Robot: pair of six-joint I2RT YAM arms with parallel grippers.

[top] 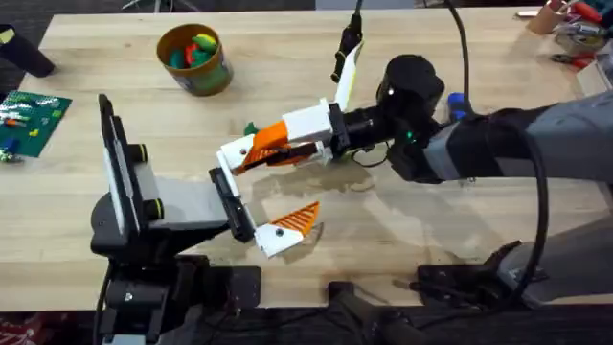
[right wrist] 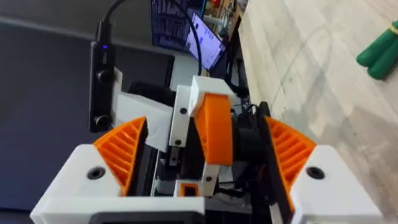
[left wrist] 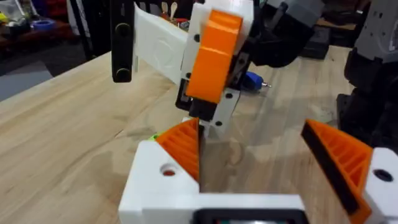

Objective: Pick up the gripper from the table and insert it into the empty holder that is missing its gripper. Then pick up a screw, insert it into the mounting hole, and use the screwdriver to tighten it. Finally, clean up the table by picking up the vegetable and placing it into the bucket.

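With nothing clamped between the right end effector's [top: 251, 153] fingers, the gripper [right wrist: 214, 134] is held over the counter [top: 402, 230] beside the left end effector [left wrist: 273, 155], whose fingers are spread apart.

Right gripper [top: 271, 149] reaches across, jaws open.

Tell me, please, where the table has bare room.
Bare wood lies right of the bucket, and near the front edge below the right arm. Mid-table is crowded around the left gripper and right gripper.
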